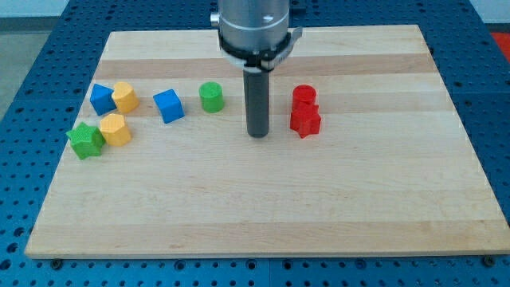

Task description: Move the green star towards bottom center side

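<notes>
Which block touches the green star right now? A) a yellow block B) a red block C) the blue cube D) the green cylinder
A: the green star sits at the view's left edge of the board with a yellow block pressed against its right side; my tip is far off to the view's right, between the green cylinder and the red blocks.
</notes>
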